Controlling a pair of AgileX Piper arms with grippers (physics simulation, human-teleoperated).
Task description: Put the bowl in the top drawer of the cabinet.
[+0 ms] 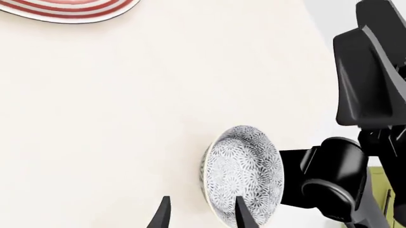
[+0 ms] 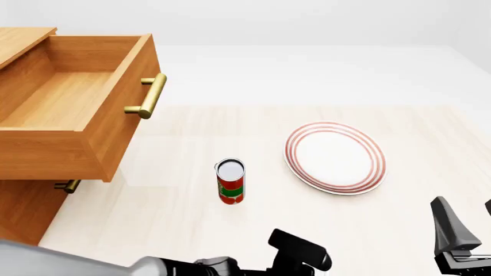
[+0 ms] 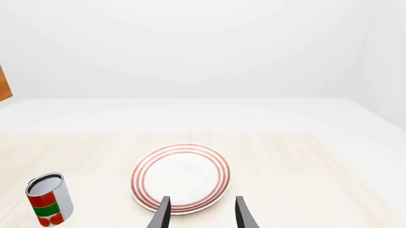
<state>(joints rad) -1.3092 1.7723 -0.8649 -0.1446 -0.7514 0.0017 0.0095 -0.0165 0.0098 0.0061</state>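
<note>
The bowl (image 1: 244,171), white with a dense grey floral pattern, shows only in the left wrist view, resting on the pale table close to the right arm (image 1: 362,142). My left gripper (image 1: 201,216) is open; one fingertip (image 1: 244,214) lies over the bowl's inside and the other outside its rim. In the front view the bowl is out of sight below the frame. The cabinet (image 2: 23,213) stands at the far left with its top drawer (image 2: 61,98) pulled out and empty, brass handle (image 2: 150,95) facing the table. My right gripper (image 3: 201,216) hangs open at the near right corner, clear of the plate.
A white plate with red rings (image 2: 335,156) lies right of centre. A red and green can (image 2: 230,181) stands upright between plate and cabinet. The lower drawer's handle (image 2: 69,185) peeks out under the open drawer. Both arms (image 2: 299,253) (image 2: 452,236) sit at the near edge.
</note>
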